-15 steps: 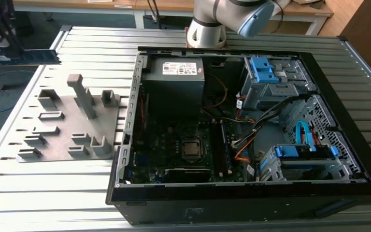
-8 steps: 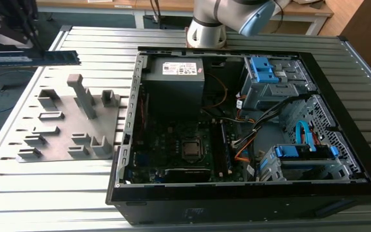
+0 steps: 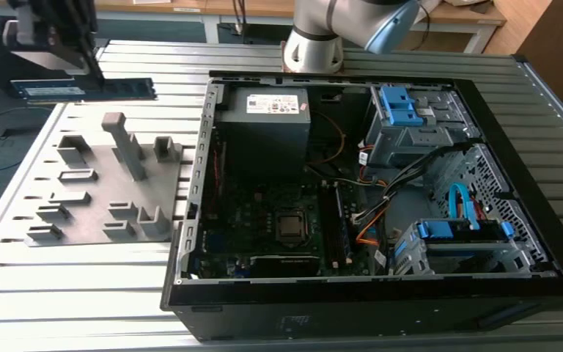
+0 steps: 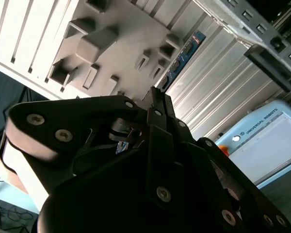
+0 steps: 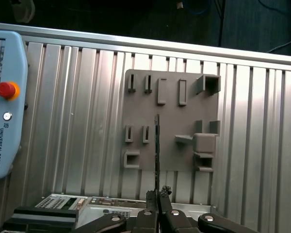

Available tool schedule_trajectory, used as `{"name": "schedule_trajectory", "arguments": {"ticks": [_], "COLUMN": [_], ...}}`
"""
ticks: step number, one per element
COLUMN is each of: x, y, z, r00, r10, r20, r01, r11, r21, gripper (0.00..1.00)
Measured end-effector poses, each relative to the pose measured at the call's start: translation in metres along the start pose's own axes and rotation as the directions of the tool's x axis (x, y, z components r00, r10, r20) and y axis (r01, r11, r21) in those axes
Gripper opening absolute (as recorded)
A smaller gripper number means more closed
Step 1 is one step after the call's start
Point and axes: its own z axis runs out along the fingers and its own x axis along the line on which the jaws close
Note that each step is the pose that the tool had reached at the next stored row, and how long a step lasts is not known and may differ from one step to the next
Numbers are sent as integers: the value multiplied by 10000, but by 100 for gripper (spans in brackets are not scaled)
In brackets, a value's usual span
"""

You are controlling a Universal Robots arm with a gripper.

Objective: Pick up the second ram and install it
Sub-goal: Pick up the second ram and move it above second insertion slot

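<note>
**Gripper clamped on memory stick above grey fixture**

Dark two-fingered gripper (image 3: 94,72) at the end of the robot arm, fingers closed tight on the second ram (image 3: 84,89). This is a long, narrow, dark blue memory stick with a row of black chips and a small pale sticker. In the exterior view the stick is held level and clear of the table, flat face to the camera, jutting out on both sides of the fingers. In the first wrist view it appears edge-on as a thin dark line running out from between the fingertips.

Below the stick lies a flat grey plastic fixture (image 3: 105,194) with upright posts and small slots. Its tallest post rises beneath the stick without touching it. The fixture rests on a ribbed silver metal table (image 3: 56,301).

To the exterior view's right of the fixture sits an open black computer case (image 3: 188,242). Its near side wall stands between the stick and the dark green motherboard (image 3: 262,213) inside. The case also holds a grey power supply box (image 3: 262,125) and blue plastic drive brackets (image 3: 404,106).

A pale grey handheld control panel with a red button (image 5: 5,107) lies on the table beside the fixture.
</note>
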Motion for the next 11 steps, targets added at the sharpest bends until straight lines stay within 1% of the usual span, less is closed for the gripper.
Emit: {"name": "schedule_trajectory", "arguments": {"ticks": [11], "x": [36], "y": [-469], "z": [-15], "r00": [10000], "r10": [2], "r20": [4], "r01": [-2], "r11": [10000], "r21": [-48], "gripper": [13]}}
